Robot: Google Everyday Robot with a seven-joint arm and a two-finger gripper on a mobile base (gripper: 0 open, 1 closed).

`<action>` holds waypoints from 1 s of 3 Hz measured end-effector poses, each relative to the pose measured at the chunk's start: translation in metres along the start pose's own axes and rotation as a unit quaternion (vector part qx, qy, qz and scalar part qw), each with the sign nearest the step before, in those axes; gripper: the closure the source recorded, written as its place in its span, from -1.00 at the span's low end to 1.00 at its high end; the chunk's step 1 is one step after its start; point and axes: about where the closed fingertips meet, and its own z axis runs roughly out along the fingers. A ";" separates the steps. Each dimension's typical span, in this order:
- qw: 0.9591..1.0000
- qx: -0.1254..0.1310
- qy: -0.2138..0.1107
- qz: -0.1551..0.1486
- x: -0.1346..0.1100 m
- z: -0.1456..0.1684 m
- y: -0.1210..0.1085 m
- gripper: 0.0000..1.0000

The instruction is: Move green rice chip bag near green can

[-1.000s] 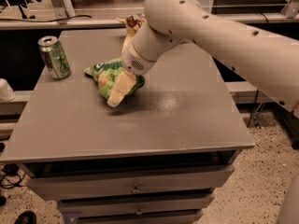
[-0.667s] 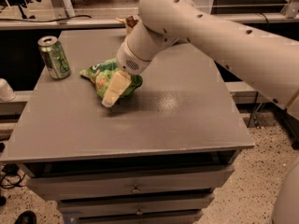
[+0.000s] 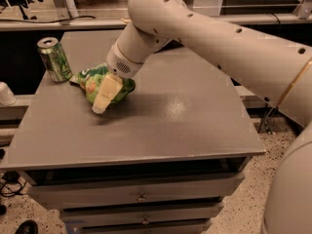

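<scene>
The green can (image 3: 54, 60) stands up straight on the gray table (image 3: 175, 130), far out at 10 o'clock on the table top. Its silver top is up, and I cannot see what is in it. Under the table top are drawers (image 3: 141, 191), and they are pushed shut.

The green rice chip bag (image 3: 89, 82) is at 4 o'clock from the can. It is close beside the can, but I cannot tell if the two touch. The bag is all scrunched up.

The gripper (image 3: 101, 104) is right on the bag, pointing down toward 7 o'clock. It is open and does not have the bag pinched. One pale finger (image 3: 108, 89) lies across the front of the bag, and the other one is hidden behind it. The tip reaches down to the table.

The big tan arm (image 3: 204, 38) comes in from 2 o'clock and hangs over the back part of the table. A small white cup (image 3: 5, 94) sits off the table at 9 o'clock.
</scene>
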 end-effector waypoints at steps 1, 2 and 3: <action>1.000 0.000 0.000 0.000 0.000 0.000 0.000 -1.00; 1.000 0.003 0.011 0.004 0.016 -0.006 -0.002 -1.00; 1.000 0.014 0.024 0.009 0.039 -0.026 -0.006 -1.00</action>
